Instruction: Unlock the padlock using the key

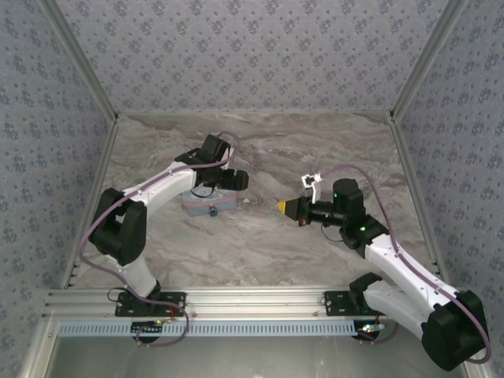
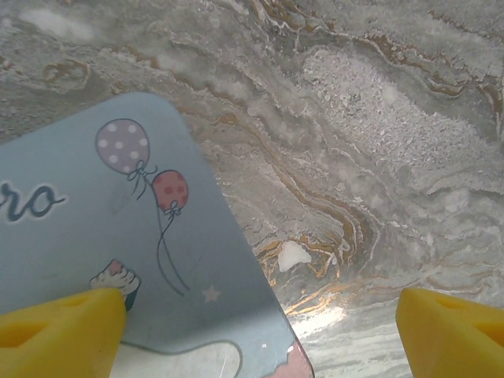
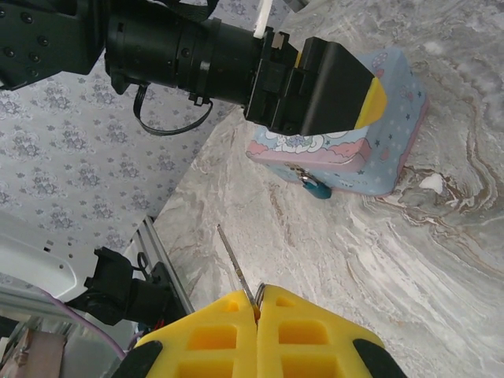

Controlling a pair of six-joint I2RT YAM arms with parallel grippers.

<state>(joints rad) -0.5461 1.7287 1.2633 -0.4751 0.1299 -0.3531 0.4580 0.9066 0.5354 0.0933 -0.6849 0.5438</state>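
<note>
Two grippers work here: the right gripper (image 3: 257,298) is pinched shut on the thin dark metal key (image 3: 234,260). The tiny teal-blue padlock (image 3: 315,187) hangs well ahead of its fingertips, on the pastel-blue cartoon-printed tin (image 3: 398,106). The left gripper (image 2: 260,327) hangs wide open over that tin. This looks like the approach step; next, the key tip needs lining up with the keyhole.

1. The padlock (image 3: 315,187) is a tiny teal-blue block, hanging against the pink front side of the tin (image 3: 398,118), low by its clasp.
2. The key (image 3: 235,264), a thin metal sliver, juts from my closed right claw (image 3: 257,305), well apart from the tin.
</note>
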